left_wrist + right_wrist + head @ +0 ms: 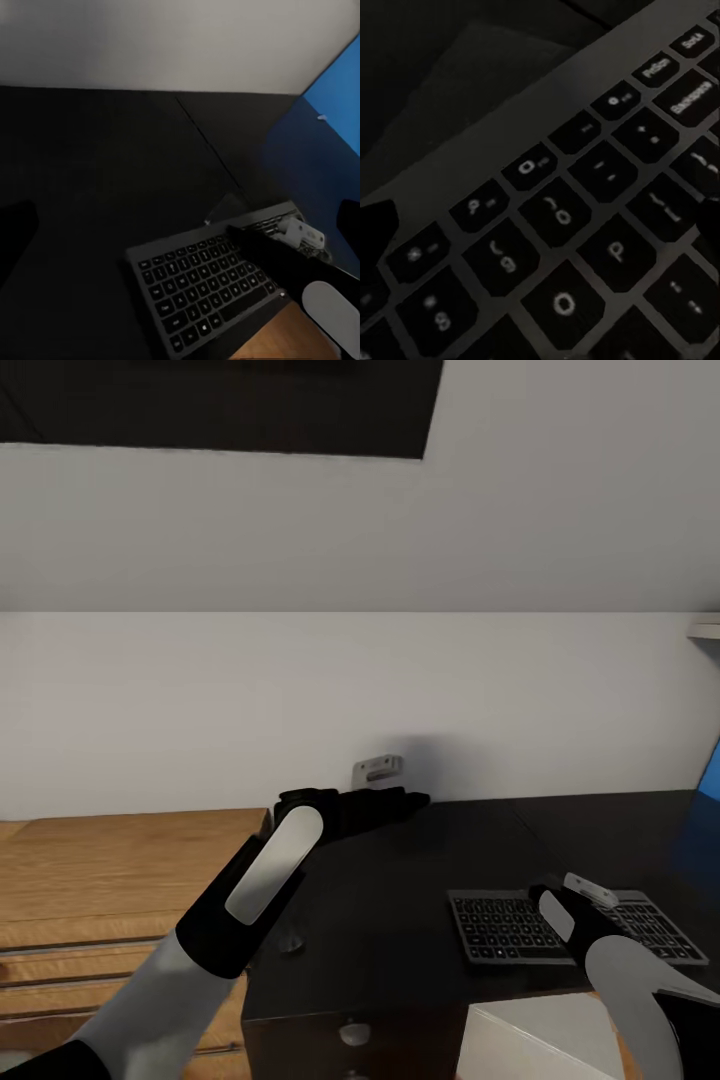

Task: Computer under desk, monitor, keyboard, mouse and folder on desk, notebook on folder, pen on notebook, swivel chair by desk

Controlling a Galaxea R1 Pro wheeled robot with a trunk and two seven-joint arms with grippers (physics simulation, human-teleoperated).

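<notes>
Right gripper (pixel 556 888) sits low over the keyboard (pixel 500 926), about mid-board, fingertips down at the keys (wrist cam shows keys up close, dark finger edges at the frame sides); can't tell how wide the jaws are or whether they touch it. Left gripper (pixel 418 800) hovers over the desk (pixel 400 920) near its back edge by the wall; its opening can't be judged. Keyboard lies flat by the desk's front edge. Light wooden chest (pixel 120 870) abuts the desk's left end.
</notes>
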